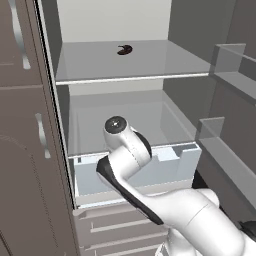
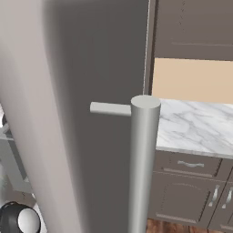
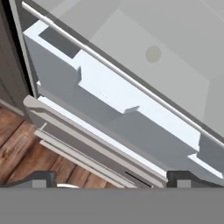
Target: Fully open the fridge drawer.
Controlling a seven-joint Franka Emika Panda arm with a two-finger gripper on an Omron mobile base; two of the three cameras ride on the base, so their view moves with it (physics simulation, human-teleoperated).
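Kitchen cabinets in grey-brown stand to the left of an open fridge, whose pale interior rises in the left base view with a glass shelf [image 1: 135, 62] carrying one small dark item [image 1: 124, 49] near its middle. Below that shelf and a second clear pane sits the fridge drawer [image 1: 172, 167], a pale blue-white bin spanning the fridge, its stepped, notched front wall level with the fridge's front edge or just past it; how far it is pulled out cannot be told. The white arm [image 1: 125, 155] crosses in front of the drawer's middle. Door bins [image 1: 227, 60] of clear plastic line the open door on the right. In the hand view the drawer [image 3: 118, 100] runs slantwise across the picture, with grey trim strips [image 3: 87, 140] beneath it and a brown wooden floor [image 3: 22, 144] at lower left. The end effector [image 3: 109, 179] shows two dark tips spread wide apart, holding nothing and clear of the drawer. The right base view has the fridge door's round grey handle [image 2: 143, 164] close up, and beyond it a marble bench [image 2: 195, 127] over drawers with metal pulls, under a beige wall.
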